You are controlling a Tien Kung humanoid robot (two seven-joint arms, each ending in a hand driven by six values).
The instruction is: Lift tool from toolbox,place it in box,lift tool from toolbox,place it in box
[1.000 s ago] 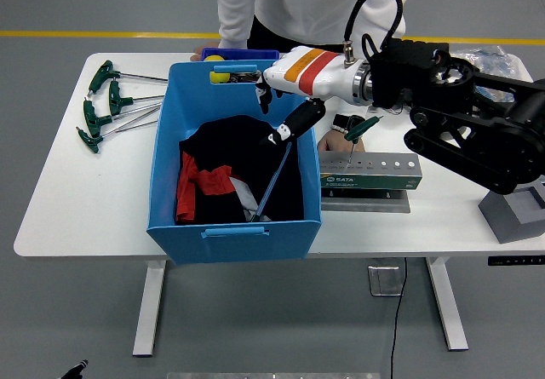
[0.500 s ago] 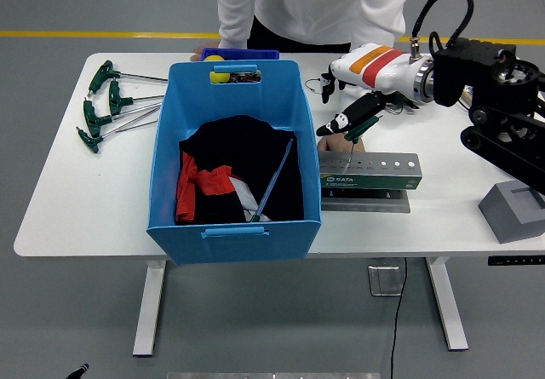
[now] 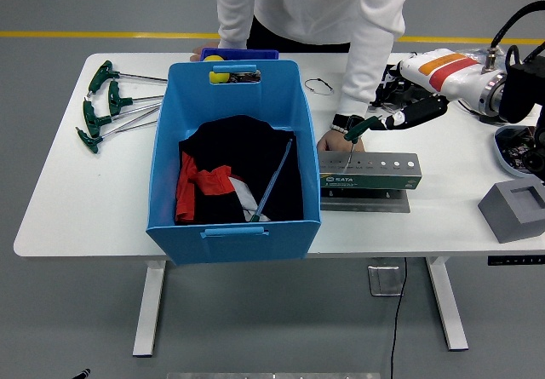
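The right robot hand [image 3: 407,106] has drawn back to the upper right of the frame, away from the blue box [image 3: 234,217] it hovered beside a second ago, and it now hangs over the white counter [image 3: 85,200] with dark fingers [image 3: 417,113] loosely extended and holding nothing. Its white forearm shell bears red and orange bands. The blue-shafted tool [image 3: 272,179] that hung beneath it earlier now lies slanted inside the box, resting on a heap of black and red fabric [image 3: 221,175]. The box is smooth moulded plastic with straight walls and a handle slot on its near side.

Right of the box, at centre frame, sits the toolbox [image 3: 369,175], a low grey metal rack with a row of round holes along its top and a green label on its front. One green-handled tool [image 3: 358,129] stands upright in it, its T-shaped grip just left of the robot hand's fingertips. A person in a white sleeve [image 3: 366,47] at the top of the frame rests a hand [image 3: 330,140] at the rack's left end, unmoved across the frames.

At the upper left of the counter, four green-handled T-wrenches [image 3: 106,106] with slim steel shafts lie fanned out. A grey block [image 3: 515,209] sits at the right edge.
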